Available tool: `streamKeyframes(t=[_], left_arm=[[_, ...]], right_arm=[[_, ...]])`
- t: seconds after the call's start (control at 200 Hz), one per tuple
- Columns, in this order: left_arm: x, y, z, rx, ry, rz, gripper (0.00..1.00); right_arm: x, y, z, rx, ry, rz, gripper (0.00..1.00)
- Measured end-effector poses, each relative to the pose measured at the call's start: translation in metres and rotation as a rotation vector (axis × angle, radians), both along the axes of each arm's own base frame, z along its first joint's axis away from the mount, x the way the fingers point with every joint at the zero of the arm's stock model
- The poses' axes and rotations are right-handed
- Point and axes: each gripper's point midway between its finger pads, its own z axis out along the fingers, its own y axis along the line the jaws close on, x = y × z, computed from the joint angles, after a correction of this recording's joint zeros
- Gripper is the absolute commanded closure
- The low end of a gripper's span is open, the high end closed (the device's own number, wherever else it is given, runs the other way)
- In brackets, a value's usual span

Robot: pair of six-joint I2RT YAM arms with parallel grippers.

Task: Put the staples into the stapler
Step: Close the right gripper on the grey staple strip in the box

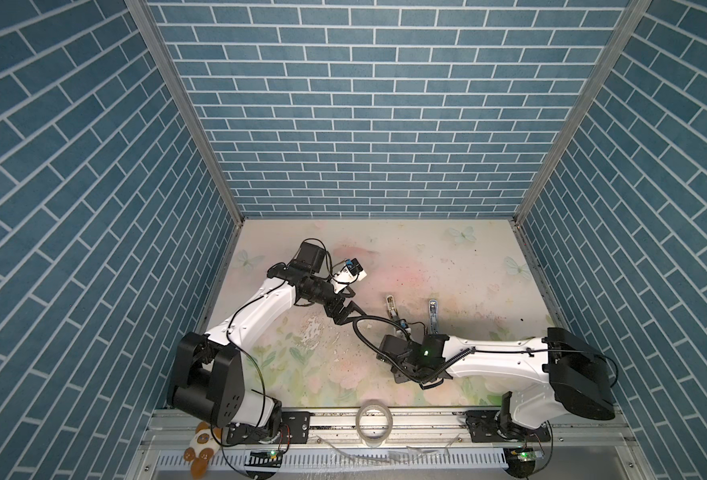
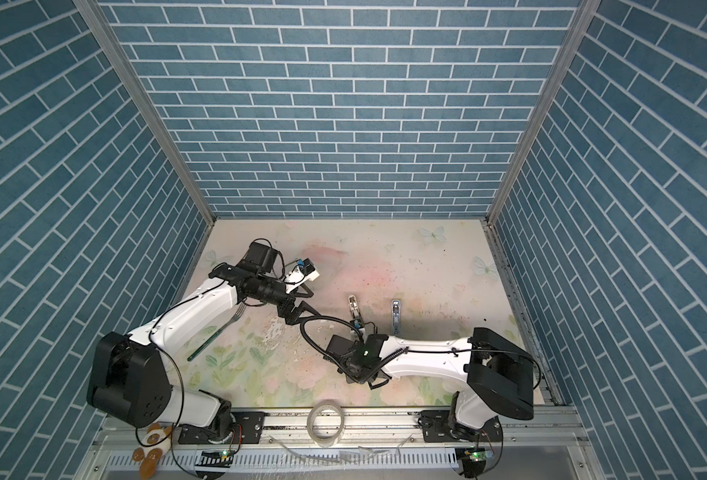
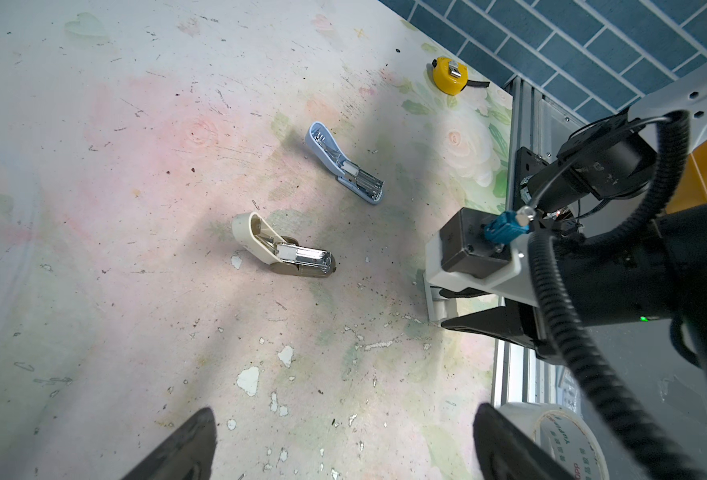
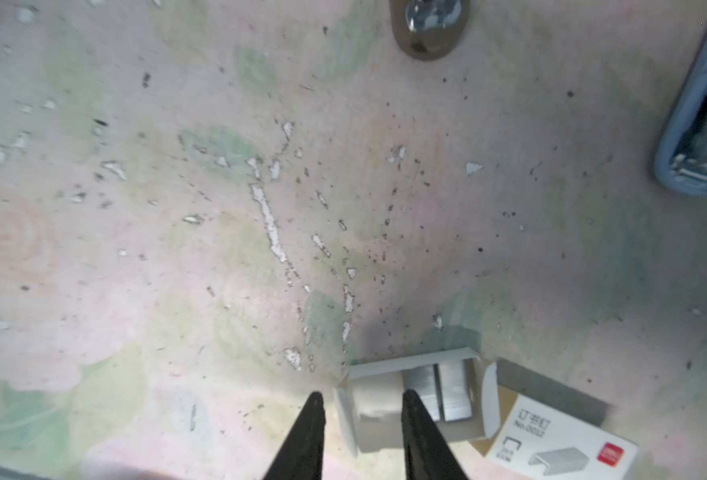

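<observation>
Over staples tray (image 4: 410, 360) end, R hand (image 4: 362, 395) part-open, loose; L hand (image 3: 345, 409) wide open, empty.

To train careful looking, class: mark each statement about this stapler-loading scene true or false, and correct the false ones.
1. The cream stapler and the blue stapler both lie opened up. True.
2. The left gripper holds a stapler. False: it is open and empty.
3. The inner tray is out of its box, with staples showing. True.
4. The tape measure is red. False: it is yellow.
5. The right gripper is at the blue stapler. False: it is at one end of the inner tray.
</observation>
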Motion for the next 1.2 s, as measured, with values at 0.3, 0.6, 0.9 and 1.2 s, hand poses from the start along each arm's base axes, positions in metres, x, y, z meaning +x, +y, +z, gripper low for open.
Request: streamKeyframes(t=[0.3,0.6,0.9,1.2], left_arm=[[0.009,-0.001,0.032,0.005,-0.063,-0.007,0.02],[0.009,0.0,0.034,0.008,-0.047,0.009,0.02],[0.009,0.001,0.034,0.012,-0.037,0.022,0.02],[0.009,0.0,0.034,0.009,-0.032,0.025,0.02]], right_arm=[[-0.004,-0.01,0.009,0.04,-0.021,0.025,0.73],[-0.009,-0.031,-0.004,-0.001,-0.012,0.046,0.73],[-0.01,-0.029,-0.015,-0.04,0.003,0.089,0.73],[-0.006,-0.028,-0.017,-0.046,0.006,0.085,0.73]])
